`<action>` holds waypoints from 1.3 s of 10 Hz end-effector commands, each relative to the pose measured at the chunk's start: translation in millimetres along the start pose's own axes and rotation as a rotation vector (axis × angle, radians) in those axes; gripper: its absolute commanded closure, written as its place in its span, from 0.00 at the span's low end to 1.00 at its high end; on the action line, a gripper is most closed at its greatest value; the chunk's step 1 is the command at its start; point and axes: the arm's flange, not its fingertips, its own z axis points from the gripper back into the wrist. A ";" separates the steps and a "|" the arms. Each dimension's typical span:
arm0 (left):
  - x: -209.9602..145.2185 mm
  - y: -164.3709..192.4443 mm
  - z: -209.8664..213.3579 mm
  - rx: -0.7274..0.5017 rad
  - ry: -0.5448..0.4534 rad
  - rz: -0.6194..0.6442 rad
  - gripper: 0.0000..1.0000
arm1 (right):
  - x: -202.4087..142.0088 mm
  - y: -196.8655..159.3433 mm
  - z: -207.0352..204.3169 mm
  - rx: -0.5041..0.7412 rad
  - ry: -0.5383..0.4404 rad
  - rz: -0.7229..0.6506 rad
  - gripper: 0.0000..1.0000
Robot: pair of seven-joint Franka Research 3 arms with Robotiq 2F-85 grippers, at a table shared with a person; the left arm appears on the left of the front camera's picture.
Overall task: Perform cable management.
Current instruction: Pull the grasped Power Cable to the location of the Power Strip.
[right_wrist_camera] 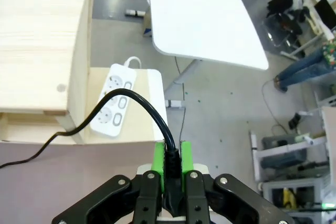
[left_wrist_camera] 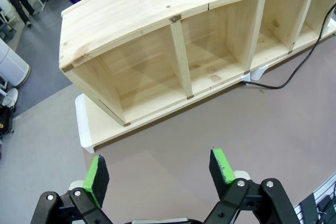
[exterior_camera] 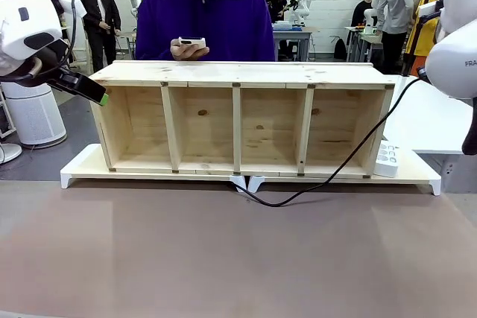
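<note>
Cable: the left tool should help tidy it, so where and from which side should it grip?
Probably the cable at its slack bend, flat on the table before the shelf, from above: nothing crowds it there, and the right tool is shut on its raised end.

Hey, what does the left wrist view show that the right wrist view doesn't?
Left wrist view, not right wrist view: the left gripper, open above the brown tabletop, and the wooden shelf with its open compartments seen from the front.
Right wrist view, not left wrist view: the right gripper shut on the black cable, the white power strip beside the shelf's end, and a white table beyond.
Shared: the shelf, the cable trailing over the tabletop, and the white riser under the shelf.
</note>
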 end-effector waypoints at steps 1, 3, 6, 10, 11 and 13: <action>1.5 1.1 -1.9 0.006 -0.012 -0.012 0.00 | 14.5 4.0 -7.7 -0.005 -0.014 -0.026 0.85; 1.5 1.1 -1.9 0.006 -0.012 -0.012 0.00 | 17.3 9.0 -10.9 0.122 -0.034 -0.158 0.85; 1.5 1.1 -1.9 0.006 -0.012 -0.012 0.00 | 16.3 10.2 -22.8 0.187 -0.082 -0.252 0.85; 1.5 1.1 -1.9 0.006 -0.012 -0.012 0.00 | 8.2 -6.2 -41.6 0.197 -0.075 -0.266 0.85; 1.5 1.1 -1.9 0.006 -0.012 -0.012 0.00 | 5.7 -7.6 -46.7 0.207 -0.079 -0.264 0.85; 1.5 1.1 -1.9 0.006 -0.012 -0.012 0.00 | 7.1 -9.7 -50.3 0.230 -0.079 -0.266 0.85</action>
